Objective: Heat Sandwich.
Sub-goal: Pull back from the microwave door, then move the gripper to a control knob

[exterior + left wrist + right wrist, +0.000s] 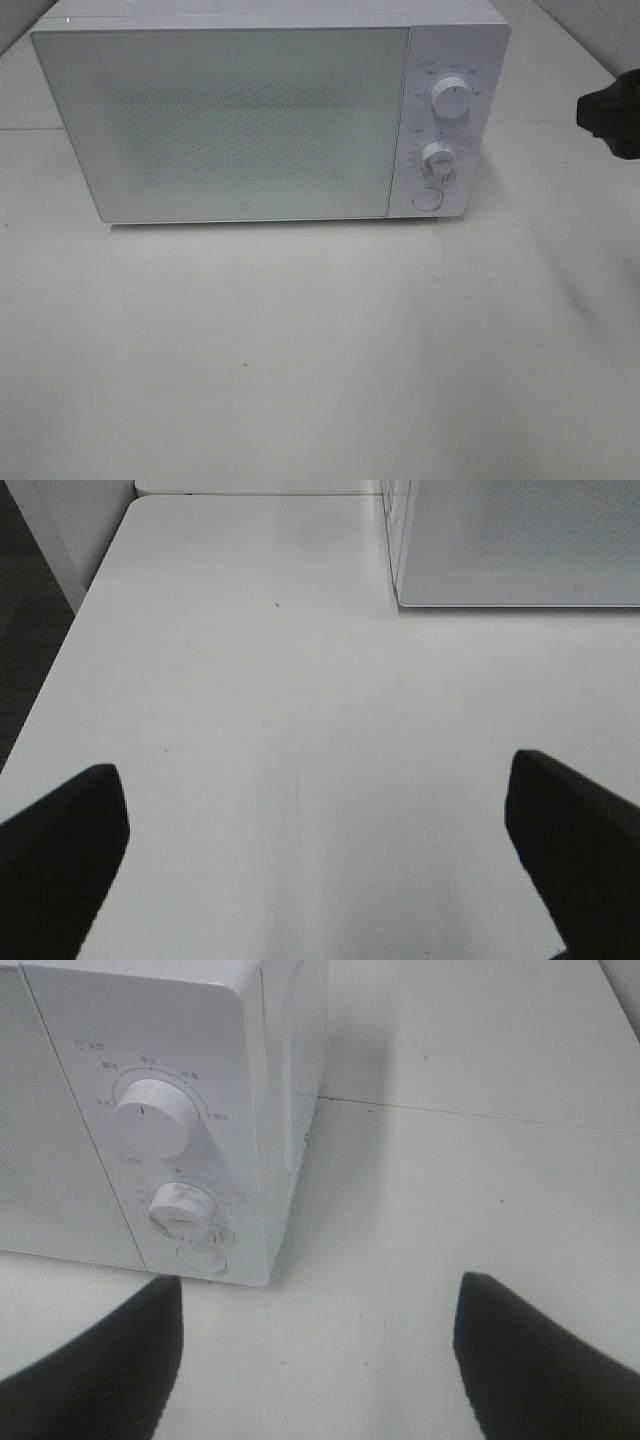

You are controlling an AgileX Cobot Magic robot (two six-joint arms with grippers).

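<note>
A white microwave [250, 120] stands at the back of the white table [320, 350] with its door shut. Its control panel carries an upper knob [451, 98], a lower knob [438, 160] and a round button [428, 198]. The sandwich is hidden from every view. My right gripper [320, 1345] is open and empty, hovering to the right of the panel, whose knobs [152, 1118] face it. Only a dark piece of the right arm [612, 112] shows at the right edge of the high view. My left gripper [320, 850] is open, empty, over bare table left of the microwave's corner [510, 550].
The table's left edge [60, 680] drops off to a dark floor. A seam [470, 1115] between table panels runs to the right of the microwave. Bare tabletop stretches in front of the microwave.
</note>
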